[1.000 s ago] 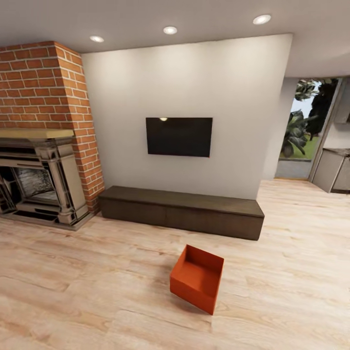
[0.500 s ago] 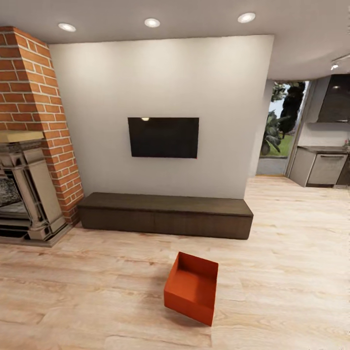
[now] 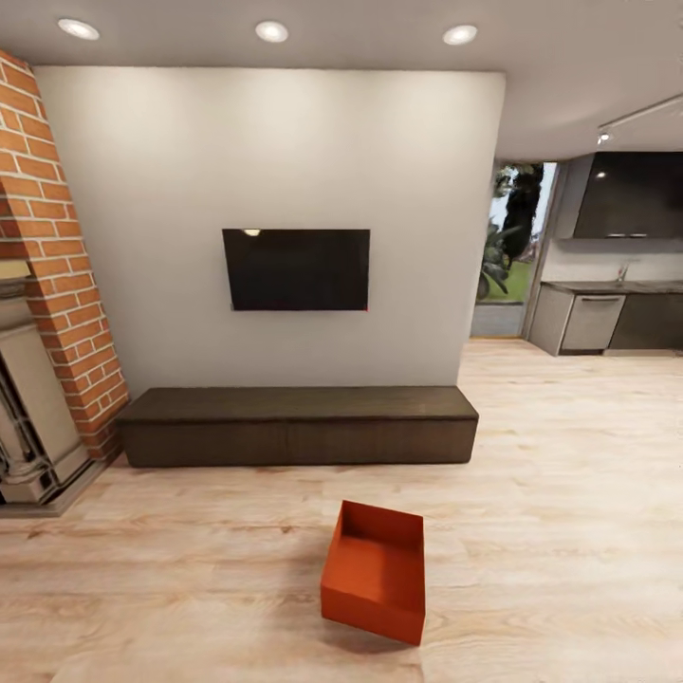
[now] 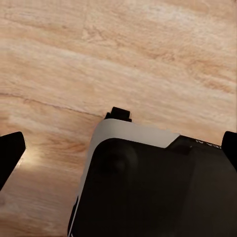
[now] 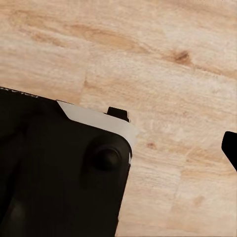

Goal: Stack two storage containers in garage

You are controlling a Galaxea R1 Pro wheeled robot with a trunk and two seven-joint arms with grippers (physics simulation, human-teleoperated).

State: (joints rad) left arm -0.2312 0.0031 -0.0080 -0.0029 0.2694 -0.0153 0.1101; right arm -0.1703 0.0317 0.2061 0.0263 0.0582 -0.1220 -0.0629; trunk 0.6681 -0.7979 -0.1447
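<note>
Your left gripper is hanging spread wide and holding nothing over the plank floor; the right gripper's jaw state I cannot tell. One storage container is sitting on the wood straight ahead, short of the bench, long axis pointing away from you, favouring neither arm.

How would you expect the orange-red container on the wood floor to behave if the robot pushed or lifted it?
The storage container has thin flat walls and nothing visible inside, so it is probably light and rigid. Resting flat on the smooth plank floor, it would likely slide, not roll. With its top open, lifting by one wall might tilt it.
</note>
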